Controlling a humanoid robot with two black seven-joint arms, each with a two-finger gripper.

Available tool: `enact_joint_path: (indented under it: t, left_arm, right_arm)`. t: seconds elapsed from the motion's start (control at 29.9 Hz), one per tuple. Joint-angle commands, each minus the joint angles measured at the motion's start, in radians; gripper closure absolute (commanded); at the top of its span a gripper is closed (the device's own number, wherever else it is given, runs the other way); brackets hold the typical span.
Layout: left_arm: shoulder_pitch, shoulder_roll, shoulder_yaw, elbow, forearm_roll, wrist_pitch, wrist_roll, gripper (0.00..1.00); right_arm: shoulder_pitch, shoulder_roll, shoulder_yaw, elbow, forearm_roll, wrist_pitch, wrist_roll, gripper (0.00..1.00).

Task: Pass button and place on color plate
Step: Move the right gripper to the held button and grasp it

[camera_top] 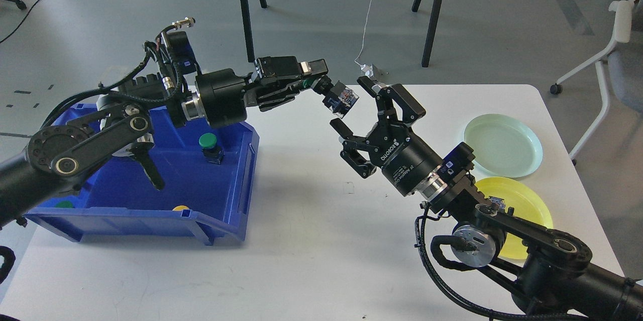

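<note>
My left gripper [312,79] is shut on a green button [339,98], holding it by its green cap above the table's far middle; the button's black-and-blue body sticks out to the right. My right gripper [357,111] is open and empty, just right of and below the button, with its fingers apart from it. A pale green plate [502,146] and a yellow plate [525,205] lie at the table's right side. The right arm covers part of the yellow plate.
A blue bin [228,195] stands at the left, holding a green button [209,146], another green cap [64,204] and a yellow cap [180,208]. The white table [311,240] ends at the right just past the plates. Stand legs and a chair are on the floor behind.
</note>
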Motion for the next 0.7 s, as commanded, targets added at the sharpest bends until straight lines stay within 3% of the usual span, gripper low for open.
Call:
enact_joint_path:
  t: [0.0,0.13,0.27,0.53,0.67]
  left_arm:
    - [-0.001,0.0,0.0,0.0,0.0,0.0,0.0,0.94]
    - [0.0,0.0,-0.002,0.0,0.0,0.0,0.0,0.93]
    - [0.0,0.0,-0.002,0.0,0.0,0.0,0.0,0.93]
    - [0.0,0.0,-0.002,0.0,0.0,0.0,0.0,0.93]
    - [0.0,0.0,-0.002,0.0,0.0,0.0,0.0,0.93]
  right_arm:
    - [-0.001,-0.001,-0.001,0.013,-0.001,0.002,0.0,0.03]
    - [-0.001,0.002,-0.002,0.015,-0.001,0.002,0.0,0.06]
    - [0.002,0.007,-0.008,0.016,-0.003,0.003,0.0,0.16]
    - [0.01,0.005,-0.011,0.021,-0.021,0.003,0.0,0.7]
    - [0.01,0.002,-0.011,0.02,-0.04,0.003,0.0,0.89]
